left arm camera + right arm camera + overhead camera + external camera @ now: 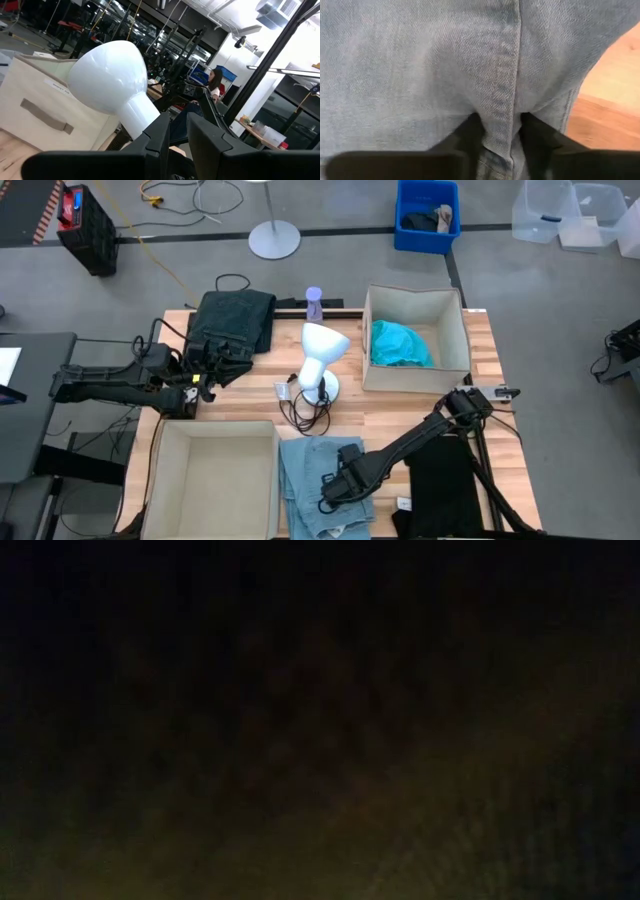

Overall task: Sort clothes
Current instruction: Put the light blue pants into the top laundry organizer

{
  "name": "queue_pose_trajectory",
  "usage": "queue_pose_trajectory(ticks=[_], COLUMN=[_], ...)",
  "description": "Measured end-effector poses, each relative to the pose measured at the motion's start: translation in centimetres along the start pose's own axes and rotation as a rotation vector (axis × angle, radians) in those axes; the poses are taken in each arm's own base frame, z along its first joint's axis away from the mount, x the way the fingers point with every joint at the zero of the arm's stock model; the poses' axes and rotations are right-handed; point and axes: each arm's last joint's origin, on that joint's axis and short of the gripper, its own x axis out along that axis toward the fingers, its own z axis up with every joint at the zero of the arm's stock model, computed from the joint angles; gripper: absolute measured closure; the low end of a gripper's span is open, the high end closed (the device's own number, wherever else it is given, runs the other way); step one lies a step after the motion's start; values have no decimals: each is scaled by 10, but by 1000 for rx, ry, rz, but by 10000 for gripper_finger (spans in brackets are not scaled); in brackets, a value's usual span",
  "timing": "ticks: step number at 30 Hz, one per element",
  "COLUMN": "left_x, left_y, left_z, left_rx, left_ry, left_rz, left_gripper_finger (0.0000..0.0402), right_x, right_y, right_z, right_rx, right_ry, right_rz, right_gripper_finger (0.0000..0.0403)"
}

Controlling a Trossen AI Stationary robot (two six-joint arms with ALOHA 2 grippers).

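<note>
Right end effector [328, 488] is closing on a fold of the one pair of light blue denim jeans [310, 480] at the desk's [400, 415] front edge. Left end effector [210, 376] shows fingers nearly closed, empty, beside one pair of dark green trousers [235, 320]. Also counted: one teal shirt [398, 343] inside one of two beige boxes [415, 340], one black garment [445, 480], one white lamp [320, 355].

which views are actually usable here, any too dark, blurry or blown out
High view: evenly lit and clear across the table. Low view: almost black, nothing readable. Left wrist view: the white desk lamp is close and sharp, while the room behind stays readable. Right wrist view: filled by the light blue denim jeans, well lit, with the seam between the right gripper fingers.
</note>
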Motion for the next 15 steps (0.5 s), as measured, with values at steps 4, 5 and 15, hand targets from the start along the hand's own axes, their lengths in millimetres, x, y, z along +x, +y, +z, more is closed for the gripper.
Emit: queue_pose_trajectory(ticks=[4,5,15], left_x=[0,0,0], left_y=[0,0,0], left_z=[0,0,0], left_rx=[-1,-1,-2], left_ry=[0,0,0], left_rz=[0,0,0], left_gripper_finger=[340,340,340], right_x=[-1,-1,-15], right_y=[-1,-2,-4], right_z=[-3,-3,-12], right_rx=[-13,-12,10], right_ry=[-3,-4,-25], right_rz=[-6,-7,1], right_gripper_finger=[372,384,400])
